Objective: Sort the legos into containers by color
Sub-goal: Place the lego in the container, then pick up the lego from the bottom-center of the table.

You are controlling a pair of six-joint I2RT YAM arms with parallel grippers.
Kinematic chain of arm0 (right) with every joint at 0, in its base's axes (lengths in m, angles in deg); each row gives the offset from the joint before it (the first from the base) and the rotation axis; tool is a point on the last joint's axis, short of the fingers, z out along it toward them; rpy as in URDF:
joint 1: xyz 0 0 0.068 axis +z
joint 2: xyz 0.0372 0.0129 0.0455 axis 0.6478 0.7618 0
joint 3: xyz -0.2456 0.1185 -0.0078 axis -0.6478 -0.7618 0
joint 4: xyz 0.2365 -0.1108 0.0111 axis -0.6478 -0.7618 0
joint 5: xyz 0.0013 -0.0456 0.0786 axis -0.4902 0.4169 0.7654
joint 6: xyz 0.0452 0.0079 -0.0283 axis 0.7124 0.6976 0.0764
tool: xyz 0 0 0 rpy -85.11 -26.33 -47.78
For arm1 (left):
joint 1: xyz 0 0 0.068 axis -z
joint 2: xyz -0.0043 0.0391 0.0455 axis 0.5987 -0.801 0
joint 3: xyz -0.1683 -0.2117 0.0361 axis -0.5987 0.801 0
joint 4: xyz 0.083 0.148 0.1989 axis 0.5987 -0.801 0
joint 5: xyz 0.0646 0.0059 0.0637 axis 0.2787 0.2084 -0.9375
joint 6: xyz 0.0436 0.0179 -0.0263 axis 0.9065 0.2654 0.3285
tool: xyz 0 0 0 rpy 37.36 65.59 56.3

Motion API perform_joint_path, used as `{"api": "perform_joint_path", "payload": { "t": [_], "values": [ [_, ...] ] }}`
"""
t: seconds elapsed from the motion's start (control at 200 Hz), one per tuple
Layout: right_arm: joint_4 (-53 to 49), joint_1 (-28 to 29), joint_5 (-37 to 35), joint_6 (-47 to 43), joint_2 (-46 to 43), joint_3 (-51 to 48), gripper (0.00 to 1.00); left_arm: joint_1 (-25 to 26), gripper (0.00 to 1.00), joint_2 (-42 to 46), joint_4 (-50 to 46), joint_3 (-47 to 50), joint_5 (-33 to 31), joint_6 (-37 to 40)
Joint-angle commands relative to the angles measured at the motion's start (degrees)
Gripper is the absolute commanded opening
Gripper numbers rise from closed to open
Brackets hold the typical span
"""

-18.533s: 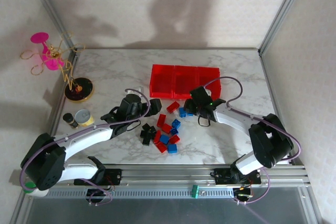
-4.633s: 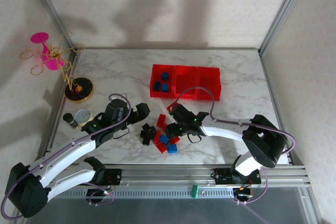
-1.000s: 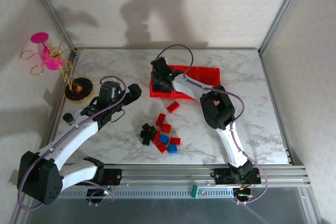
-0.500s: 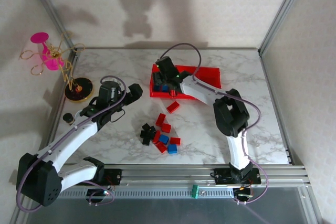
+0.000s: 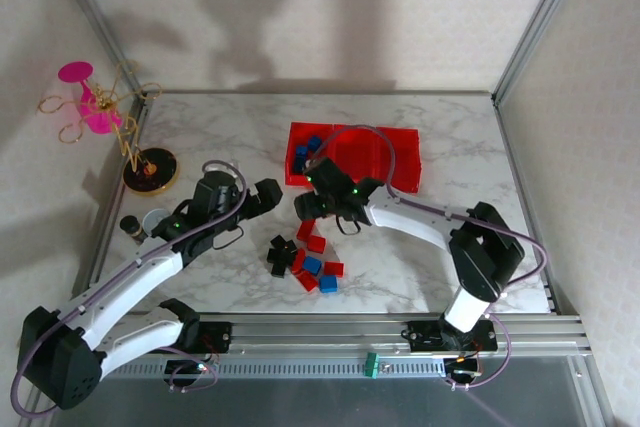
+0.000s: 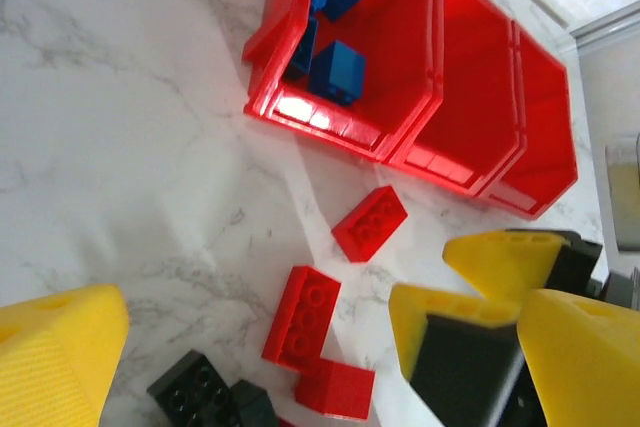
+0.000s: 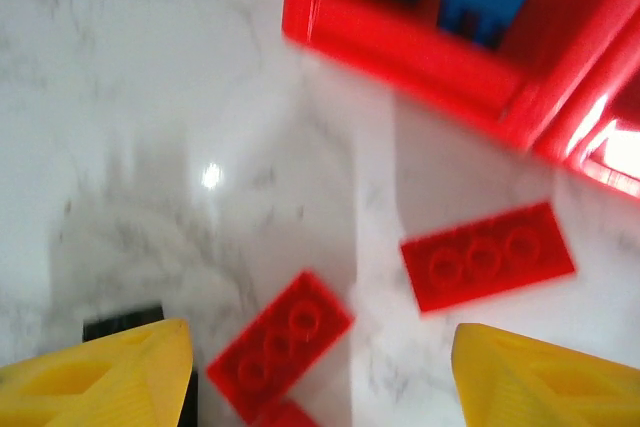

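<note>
Three bright red translucent plastic bins (image 5: 405, 155), joined in a row, sit on the white marble-patterned tabletop (image 5: 200, 137), at 12 o'clock from the loose pile of legos. The bin at the 9 o'clock end of the row holds several small blue plastic bricks (image 5: 303, 154), which lie on its floor in the left wrist view.

The pile lies near the table's 6 o'clock edge. It mixes small red plastic bricks (image 5: 316, 243), small black plastic bricks (image 5: 279, 253) on its 9 o'clock side, and two loose blue bricks (image 5: 312, 265).

The right gripper (image 5: 312, 203) hangs between the blue-filled bin and the pile, just at 6 o'clock of the bin's front wall. Its yellow fingertips (image 7: 100, 372) are spread wide with nothing between them. On the marble under them, the blurred right wrist view shows two flat red bricks lying apart, one at 6 o'clock and one toward 3 o'clock.

The left gripper (image 5: 265, 194) hovers near the right one, at its 9 o'clock. Its yellow fingers (image 6: 60, 357) are also wide apart and hold nothing.

A small round silver tin (image 5: 155, 219) sits at the table's 9 o'clock edge, partly behind the left arm, with a small black cylinder (image 5: 130, 228) just beside it. A gold wire stand with pink discs (image 5: 100, 112) occupies the 10 o'clock corner.
</note>
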Motion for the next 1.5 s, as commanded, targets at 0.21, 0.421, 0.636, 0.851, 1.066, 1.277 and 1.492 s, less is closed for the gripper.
{"api": "perform_joint_path", "payload": {
  "t": [0.21,0.421,0.636,0.851,1.066,1.277,1.492],
  "values": [
    [-2.2,6.6,7.5,-0.5,-10.0,-11.9,0.72,1.1,1.0,4.3,-5.7,2.7,-0.8,-1.8],
    [-1.6,8.6,9.3,-3.0,-10.8,-15.5,0.69,1.2,0.99,5.9,-6.9,4.3,-0.9,-2.4],
    [-0.7,9.3,9.0,-5.0,-7.7,-14.8,0.69,1.2,1.0,6.4,-7.7,4.5,-1.9,-2.4],
    [0.2,10.5,8.8,-7.1,-4.0,-13.4,0.7,1.3,1.0,6.7,-8.8,4.4,-3.8,-2.4],
    [0.9,10.9,7.1,-7.2,-0.9,-12.1,0.7,1.2,1.0,7.0,-9.0,4.5,-4.7,-2.4],
    [0.0,10.9,3.9,-7.0,1.3,-11.1,0.65,1.2,0.99,7.0,-9.2,4.6,-5.0,-2.3],
    [-0.4,10.5,3.7,-7.7,1.5,-10.9,0.58,1.2,1.0,6.9,-9.0,4.3,-5.0,-2.3]
  ]
}}
